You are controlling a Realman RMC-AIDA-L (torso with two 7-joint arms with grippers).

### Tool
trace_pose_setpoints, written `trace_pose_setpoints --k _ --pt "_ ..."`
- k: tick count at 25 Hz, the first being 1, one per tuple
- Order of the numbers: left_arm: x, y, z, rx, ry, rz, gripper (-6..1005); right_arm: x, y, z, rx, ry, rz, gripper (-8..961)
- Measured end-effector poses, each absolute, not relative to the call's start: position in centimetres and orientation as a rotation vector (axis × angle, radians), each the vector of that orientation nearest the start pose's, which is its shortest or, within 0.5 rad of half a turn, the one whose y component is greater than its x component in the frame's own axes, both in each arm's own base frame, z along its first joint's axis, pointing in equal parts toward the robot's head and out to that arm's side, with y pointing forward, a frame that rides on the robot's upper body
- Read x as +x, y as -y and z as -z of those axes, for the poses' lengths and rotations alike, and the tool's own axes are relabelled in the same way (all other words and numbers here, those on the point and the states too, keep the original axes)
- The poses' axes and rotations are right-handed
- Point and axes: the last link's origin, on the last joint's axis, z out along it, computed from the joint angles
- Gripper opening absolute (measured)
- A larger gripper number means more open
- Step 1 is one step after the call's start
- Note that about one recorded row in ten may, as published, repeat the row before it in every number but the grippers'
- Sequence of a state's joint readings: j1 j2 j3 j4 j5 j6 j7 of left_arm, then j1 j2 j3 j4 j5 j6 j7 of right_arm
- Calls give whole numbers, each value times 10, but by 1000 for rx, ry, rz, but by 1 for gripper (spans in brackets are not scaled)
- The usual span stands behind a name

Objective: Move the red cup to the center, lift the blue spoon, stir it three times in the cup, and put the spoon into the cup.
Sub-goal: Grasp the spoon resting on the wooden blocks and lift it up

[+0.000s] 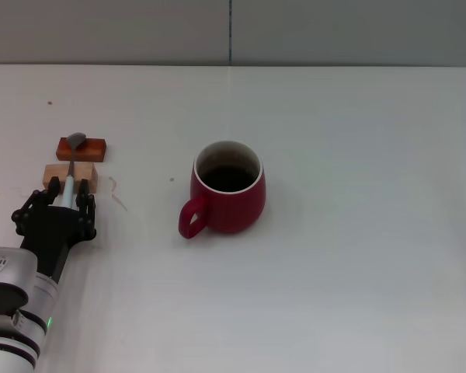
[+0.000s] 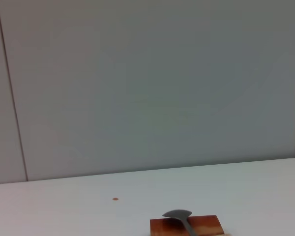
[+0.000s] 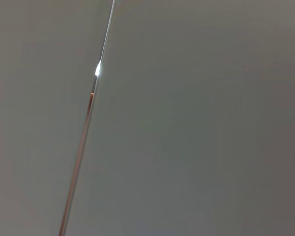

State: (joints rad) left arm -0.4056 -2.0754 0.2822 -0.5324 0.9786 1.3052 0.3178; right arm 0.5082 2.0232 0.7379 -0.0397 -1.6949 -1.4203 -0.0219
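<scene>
No readable text or labels, seemingly.

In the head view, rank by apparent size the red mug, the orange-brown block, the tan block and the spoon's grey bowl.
1. Dark-red ceramic mug.
2. Orange-brown wooden block and tan wooden block: about alike, the tan one partly hidden, so unranked.
3. Grey metal spoon bowl.

Blue spoon (image 2: 179, 219) handle partly hidden by left gripper.
</scene>
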Motion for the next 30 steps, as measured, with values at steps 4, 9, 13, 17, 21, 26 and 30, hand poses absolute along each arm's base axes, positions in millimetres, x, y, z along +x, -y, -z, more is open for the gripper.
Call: trace_pose_setpoints --k 4,9,13,17,21,26,30 --pt "-333 -245 83 -1615 669 421 364 363 -329 -107 -1088 -273 -544 627" --pt "-333 -245 83 -1615 670 421 336 363 -329 -107 -1088 -272 -542 627" --pt "-333 -245 84 -1614 673 422 328 364 -329 -107 -1088 -271 -541 627" --pt "-333 -244 84 -1614 674 422 319 363 -330 -108 -1089 -269 -541 627" --pt "-333 -243 84 -1613 678 421 310 362 -331 -107 -1098 -265 -543 626" --pt "-333 -243 84 -1605 687 422 299 362 -331 -107 -1100 -264 -545 626" --pt "-333 -244 85 -1600 694 425 290 362 -331 -107 -1101 -264 -545 626"
